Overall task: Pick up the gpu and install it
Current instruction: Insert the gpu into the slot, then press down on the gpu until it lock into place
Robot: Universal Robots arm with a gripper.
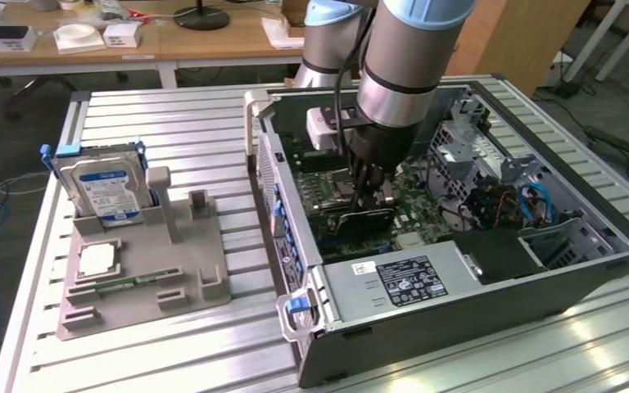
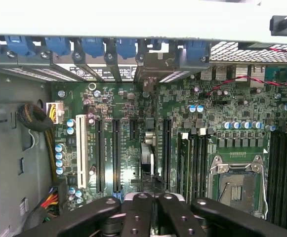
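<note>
- Reaching down into the open computer case (image 1: 457, 327), the arm put its gripper (image 1: 367, 205) low over the motherboard (image 1: 326, 201).
- The gpu (image 1: 360, 223) stood on edge directly under the fingertips, a dark card upright on the board, near the middle of the case.
- In the wrist view the gpu (image 2: 147, 158) showed edge-on as a thin strip running away from the gripper (image 2: 152, 200) toward the case's rear wall, in line with the long black slots (image 2: 116, 153).
- The fingers (image 2: 138, 212) were drawn nearly together right at the card's upper edge; I could not tell whether they pinched it or only sat over it.
- A row of blue latches (image 2: 91, 47) lined the rear wall.
- An open processor socket (image 2: 234, 185) lay beside the gripper, with memory sticks (image 2: 185, 158) between it and the card.
- The power supply (image 1: 396, 278) sat at the near end of the case.
- On the exterior view's left, well apart from the case, a grey holder (image 1: 200, 286) on the slatted table (image 1: 161, 123) carried an upright hard drive (image 1: 101, 188), a processor chip (image 1: 96, 258) and a narrow green stick (image 1: 118, 285).
</note>
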